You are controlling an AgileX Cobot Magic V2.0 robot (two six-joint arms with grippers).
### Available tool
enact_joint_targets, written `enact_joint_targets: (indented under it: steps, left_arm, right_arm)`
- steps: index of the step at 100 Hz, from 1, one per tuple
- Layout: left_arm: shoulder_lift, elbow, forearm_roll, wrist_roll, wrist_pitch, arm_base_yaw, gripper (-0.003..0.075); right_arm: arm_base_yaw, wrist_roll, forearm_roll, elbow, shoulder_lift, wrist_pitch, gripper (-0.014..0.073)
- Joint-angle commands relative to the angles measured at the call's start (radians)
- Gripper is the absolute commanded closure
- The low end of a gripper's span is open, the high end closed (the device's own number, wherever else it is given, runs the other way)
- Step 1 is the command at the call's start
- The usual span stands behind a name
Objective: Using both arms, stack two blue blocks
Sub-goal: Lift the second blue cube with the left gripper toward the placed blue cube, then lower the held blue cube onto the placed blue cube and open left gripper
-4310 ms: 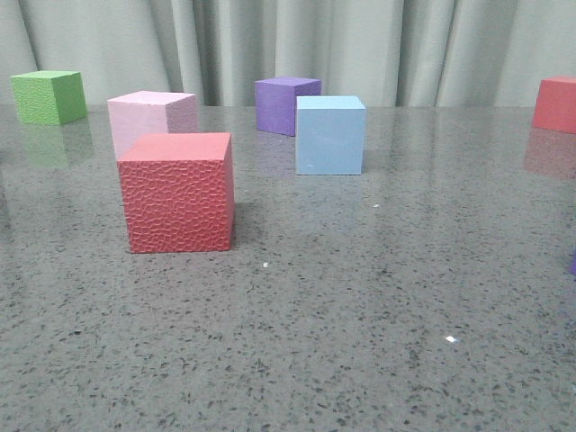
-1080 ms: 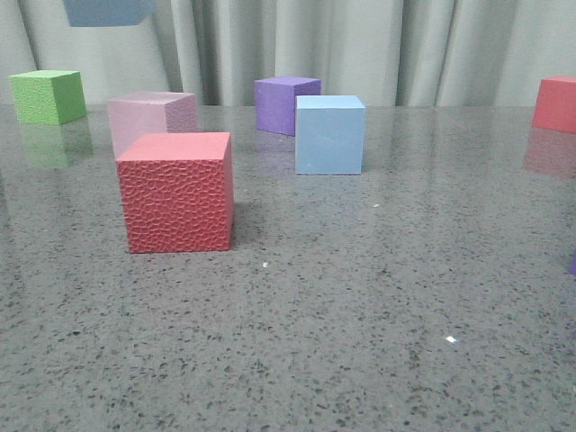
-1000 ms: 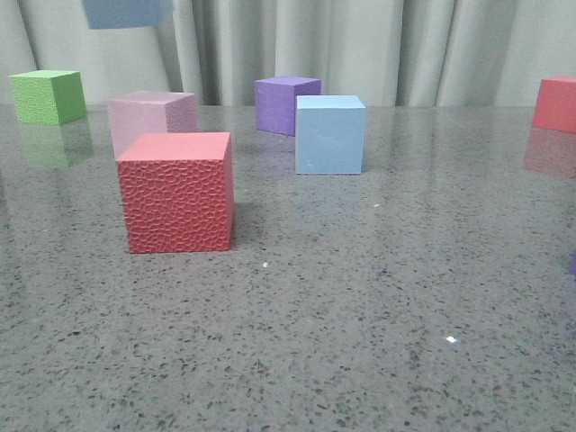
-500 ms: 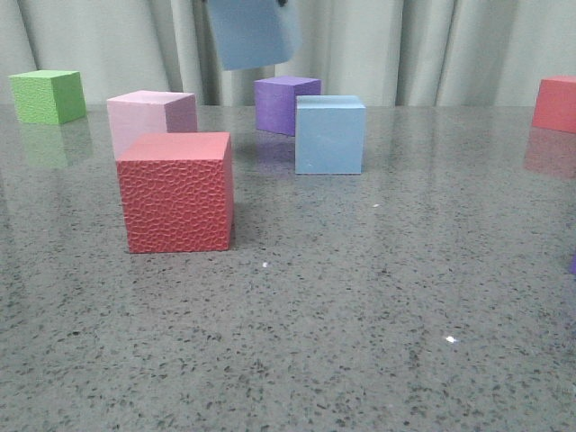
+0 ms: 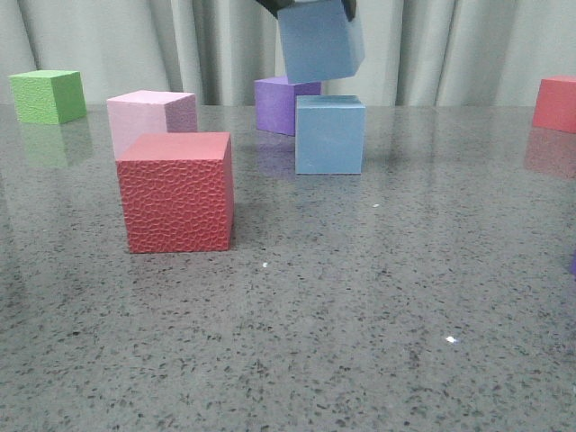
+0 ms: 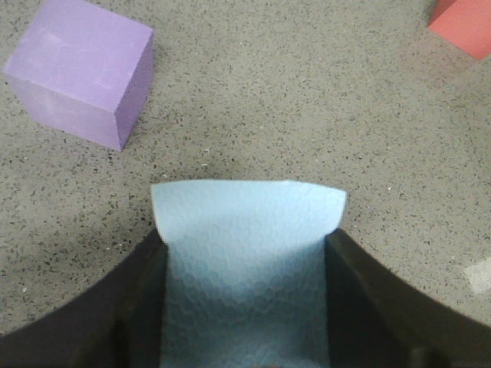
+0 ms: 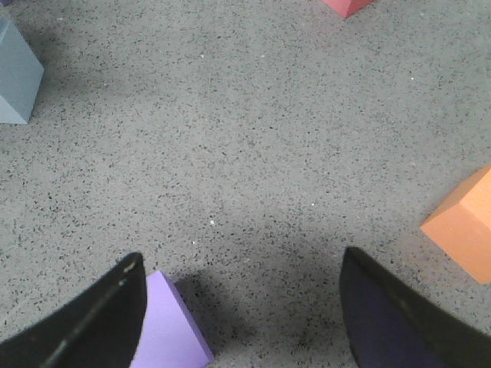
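Now we see the left gripper closed on a blue block: in the left wrist view its two black fingers press on both sides of the block, which fills the lower middle of that frame. In the front view the same held blue block hangs in the upper middle of the frame, a little tilted, with a small black part of the gripper visible at the top edge. It is in the air, just above the second blue block, and the two do not touch.

The second blue block stands on the grey speckled table, in the upper middle of the front view. Behind it, to the left, stands a purple cube, partly hidden by the held block. More to the left we see a pale pink cube, and in front of it a red cube with a rough surface. A green cube is at the far left, and another red cube at the right edge.

The right gripper is open, its fingers wide apart at the bottom of the right wrist view, with nothing between them. A light purple cube lies beside the left finger of that frame, and an orange cube is at the right edge.
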Motion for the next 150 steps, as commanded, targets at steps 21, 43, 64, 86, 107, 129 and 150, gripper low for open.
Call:
enact_joint_targets:
  steps: [21, 43, 64, 86, 107, 129, 150]
  left_arm:
    - [-0.051, -0.037, -0.001, -0.015, -0.032, -0.011, 0.0601]
    - [-0.047, -0.037, -0.001, -0.016, -0.02, -0.013, 0.0601]
    - [-0.034, -0.037, -0.03, -0.016, -0.02, -0.013, 0.0601]
    - [-0.032, -0.037, -0.038, -0.016, -0.02, -0.013, 0.0601]
    - [-0.032, -0.037, -0.042, -0.016, -0.02, -0.013, 0.0598]
    - [-0.032, -0.037, -0.042, -0.016, -0.02, -0.013, 0.0528]
    - [-0.032, -0.037, -0.042, -0.016, -0.02, -0.013, 0.0398]
  right_arm:
    - [-0.006, -0.006, -0.016, -0.024, -0.008, -0.06, 0.0064]
    - [-0.006, -0.005, -0.016, -0.024, -0.008, -0.06, 0.0064]
    - [-0.006, -0.005, -0.016, -0.024, -0.008, -0.061, 0.0064]
    - [-0.006, -0.005, -0.016, -0.024, -0.008, -0.061, 0.0064]
    - [-0.006, -0.005, -0.016, -0.024, -0.008, -0.063, 0.0064]
    - [-0.006, -0.005, -0.016, -0.024, -0.008, -0.064, 0.0064]
    - [-0.006, -0.005, -0.016, -0.024, -0.008, -0.064, 0.0064]
